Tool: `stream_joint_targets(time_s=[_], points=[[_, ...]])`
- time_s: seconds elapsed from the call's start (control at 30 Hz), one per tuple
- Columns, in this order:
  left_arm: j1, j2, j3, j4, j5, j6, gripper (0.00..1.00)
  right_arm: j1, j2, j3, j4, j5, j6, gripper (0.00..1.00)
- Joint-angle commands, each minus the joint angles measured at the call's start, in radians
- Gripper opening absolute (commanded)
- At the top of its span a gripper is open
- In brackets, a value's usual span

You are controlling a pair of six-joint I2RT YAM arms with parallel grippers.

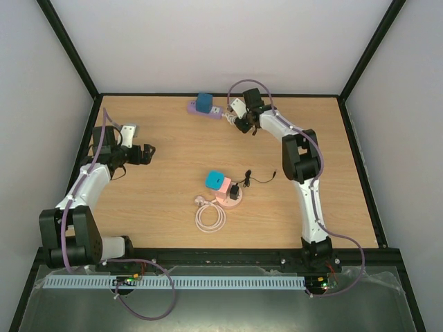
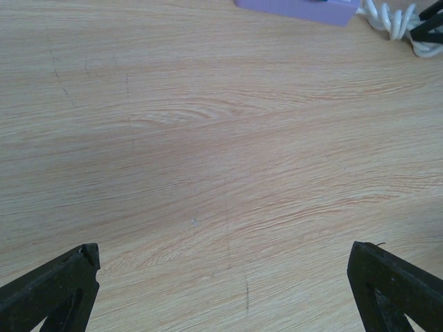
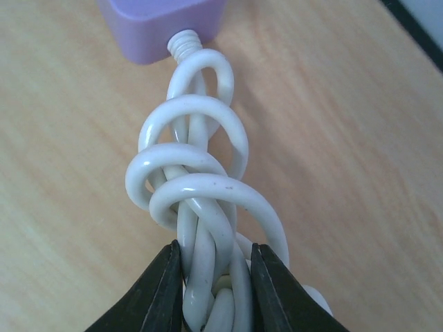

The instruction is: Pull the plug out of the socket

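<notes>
The dark blue plug (image 1: 205, 102) sits seated in the purple socket strip (image 1: 194, 107) at the far side of the wooden table (image 1: 166, 194), left of the right gripper (image 1: 235, 117). Any lettering on plug or strip is too small to read in the top view. There are two plugs: the second, a teal one (image 1: 215, 179), sits in a pink socket strip (image 1: 228, 199) mid-table, beside one black adapter (image 1: 236, 190) with a thin black lead (image 1: 261, 178). There are also two white cords: a flat coiled white cord (image 1: 210, 218) just in front of the pink strip, and a tightly looped white cord bundle (image 3: 194, 180) coming out of the purple socket strip's (image 3: 163, 24) end. In the right wrist view, the right gripper (image 3: 214, 294) pinches this bundle, with its black fingers (image 3: 156, 297) pressed against the strands on either side. Only one corner of the strip shows there, and the plug is out of frame. The left gripper (image 1: 142, 153) hovers over bare wood at the left, well apart from both strips. In its own wrist view, the left gripper (image 2: 225, 290) is spread wide, its fingertips (image 2: 59, 290) at opposite lower corners and holding nothing. That view cuts off the purple strip (image 2: 297, 8) and cord bundle (image 2: 391, 17) at the top edge.
</notes>
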Motion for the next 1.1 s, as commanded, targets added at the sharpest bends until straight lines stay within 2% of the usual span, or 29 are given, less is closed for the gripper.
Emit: stream_joint_targets(time_s=[0.0,0.47,0.7,1.07], points=[[-0.001,-0.030,-0.001,-0.004,0.030,0.018,1.00,0.005,-0.070,-0.162,-0.150,-0.093,-0.049,0.18],[-0.001,-0.086,-0.006,-0.026,0.132,0.126,1.00,0.022,-0.292,-0.527,-0.110,-0.141,-0.141,0.17],[-0.001,-0.132,0.016,-0.067,0.115,0.198,1.00,0.025,-0.372,-0.660,-0.104,-0.140,-0.179,0.17],[-0.002,-0.122,0.059,-0.137,0.172,0.250,1.00,0.021,-0.509,-0.840,-0.104,-0.078,-0.239,0.20]])
